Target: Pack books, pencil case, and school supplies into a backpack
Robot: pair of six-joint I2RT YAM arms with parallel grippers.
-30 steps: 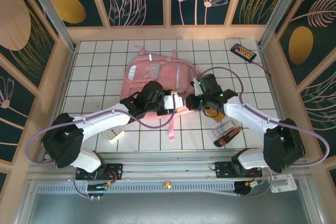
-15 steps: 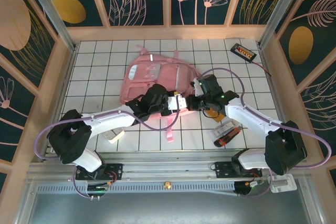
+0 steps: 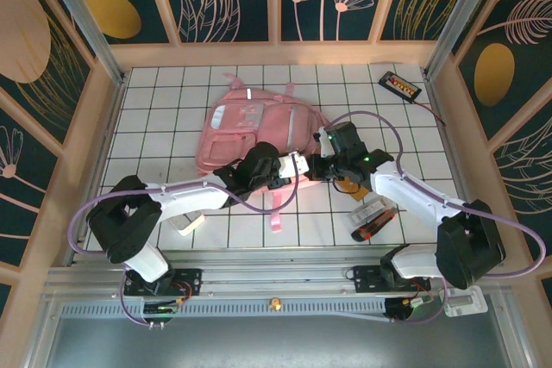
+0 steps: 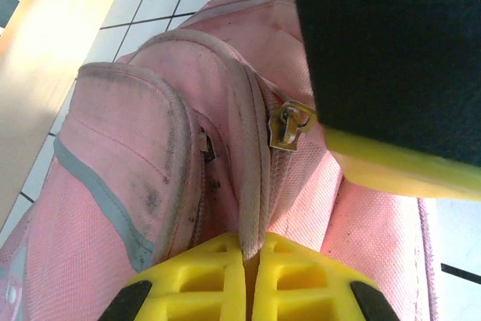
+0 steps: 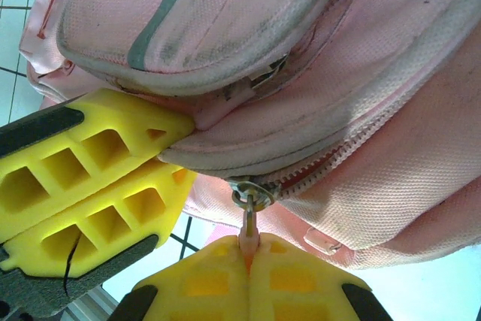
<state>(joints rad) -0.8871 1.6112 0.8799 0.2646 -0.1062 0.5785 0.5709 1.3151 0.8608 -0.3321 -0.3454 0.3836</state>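
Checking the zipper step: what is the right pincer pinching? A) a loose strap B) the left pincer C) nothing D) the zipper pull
D: in the right wrist view, the right pincer is shut on the zipper pull of the backpack.

The backpack (image 3: 246, 127) is light pink with grey strips, and the table (image 3: 155, 101) is white with dark grid lines.
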